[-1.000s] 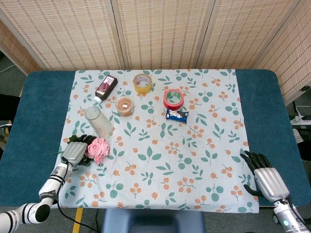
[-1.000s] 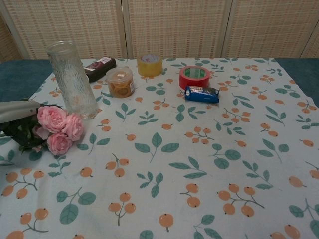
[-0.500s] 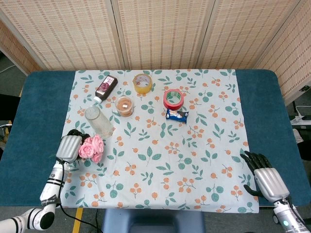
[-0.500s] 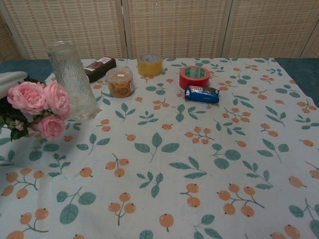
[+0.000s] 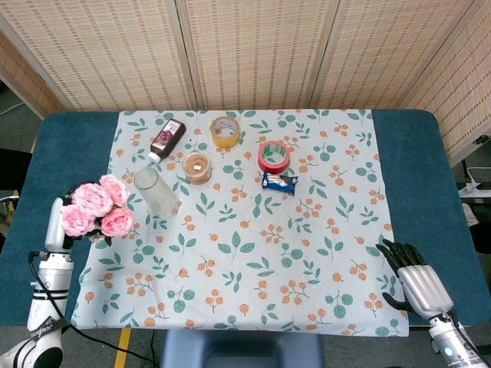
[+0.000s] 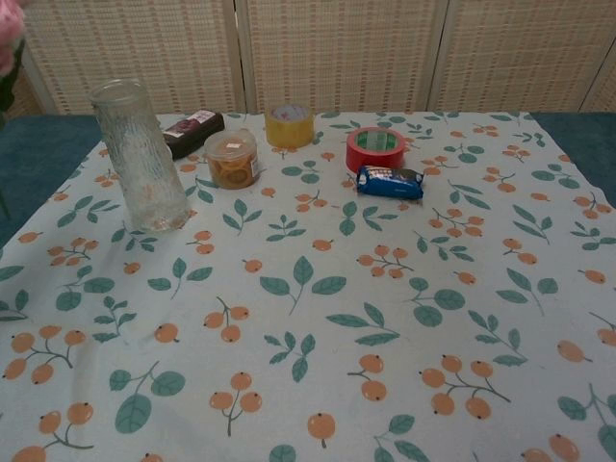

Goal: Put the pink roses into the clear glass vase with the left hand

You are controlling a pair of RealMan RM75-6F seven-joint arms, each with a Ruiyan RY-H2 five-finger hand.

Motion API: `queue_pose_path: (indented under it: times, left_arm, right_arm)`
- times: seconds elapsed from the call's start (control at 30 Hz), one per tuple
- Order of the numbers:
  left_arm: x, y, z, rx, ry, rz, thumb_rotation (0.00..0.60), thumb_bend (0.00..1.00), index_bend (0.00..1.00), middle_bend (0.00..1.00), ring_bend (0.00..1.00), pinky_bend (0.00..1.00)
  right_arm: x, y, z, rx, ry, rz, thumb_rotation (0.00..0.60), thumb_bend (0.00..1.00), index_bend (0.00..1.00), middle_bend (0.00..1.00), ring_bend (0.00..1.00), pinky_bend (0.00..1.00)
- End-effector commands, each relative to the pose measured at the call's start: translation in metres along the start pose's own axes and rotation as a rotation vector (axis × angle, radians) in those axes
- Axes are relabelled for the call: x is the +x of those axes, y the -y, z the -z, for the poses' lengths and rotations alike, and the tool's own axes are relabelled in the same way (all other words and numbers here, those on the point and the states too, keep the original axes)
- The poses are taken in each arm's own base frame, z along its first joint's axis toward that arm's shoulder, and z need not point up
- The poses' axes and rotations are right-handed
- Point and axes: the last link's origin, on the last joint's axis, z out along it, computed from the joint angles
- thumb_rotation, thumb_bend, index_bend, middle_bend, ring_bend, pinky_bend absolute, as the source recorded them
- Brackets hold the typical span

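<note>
In the head view my left hand [image 5: 55, 224] holds the bunch of pink roses [image 5: 97, 208] lifted up off the table, just left of the clear glass vase [image 5: 156, 191]. The blooms face upward toward the camera. The chest view catches only a pink edge of the roses [image 6: 9, 29] in its top left corner, well above and left of the upright vase [image 6: 141, 154], which stands empty. My right hand [image 5: 418, 282] lies at the table's front right corner with its fingers apart and nothing in them.
Behind the vase stand a dark bottle lying flat [image 5: 167, 137], a small clear-lidded jar [image 5: 198, 167] with orange contents, a yellow tape roll [image 5: 225, 131], a red tape roll [image 5: 274, 156] and a blue snack packet [image 5: 279, 181]. The floral cloth [image 5: 253, 253] covers the table's middle.
My left hand has picked the roses up from the cloth and carried them upward; they have risen almost out of the chest view. The right hand stays still.
</note>
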Motion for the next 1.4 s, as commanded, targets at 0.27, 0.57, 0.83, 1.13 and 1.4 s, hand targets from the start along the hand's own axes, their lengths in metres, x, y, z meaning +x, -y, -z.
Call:
queue_pose_path:
  times: [0.27,0.57,0.83,1.13,1.4]
  left_arm:
    - [-0.006,-0.085,-0.104,-0.158,-0.083,0.276,0.6,0.44,0.49,0.53,0.31,0.2]
    - [-0.028,-0.115,-0.134,-0.151,-0.057,0.288,0.6,0.44,0.49,0.53,0.31,0.2]
    - [-0.044,-0.098,-0.13,-0.113,-0.033,0.233,0.6,0.44,0.49,0.53,0.31,0.2]
    - [-0.046,-0.077,-0.125,-0.071,-0.029,0.221,0.6,0.44,0.49,0.52,0.31,0.2]
    - [-0.053,-0.057,-0.12,-0.063,-0.016,0.175,0.6,0.44,0.48,0.53,0.3,0.19]
  right_arm:
    - [0.0,-0.002,-0.002,-0.008,0.004,-0.004,0.6,0.18,0.0,0.0,0.0,0.0]
    - [0.001,-0.004,-0.005,-0.016,0.009,-0.009,0.6,0.18,0.0,0.0,0.0,0.0]
    - [0.004,-0.006,-0.003,-0.019,-0.004,-0.016,0.6,0.18,0.0,0.0,0.0,0.0]
    - [0.005,-0.006,-0.001,-0.013,-0.01,-0.014,0.6,0.18,0.0,0.0,0.0,0.0]
    - [0.005,-0.005,0.0,-0.011,-0.012,-0.012,0.6,0.18,0.0,0.0,0.0,0.0]
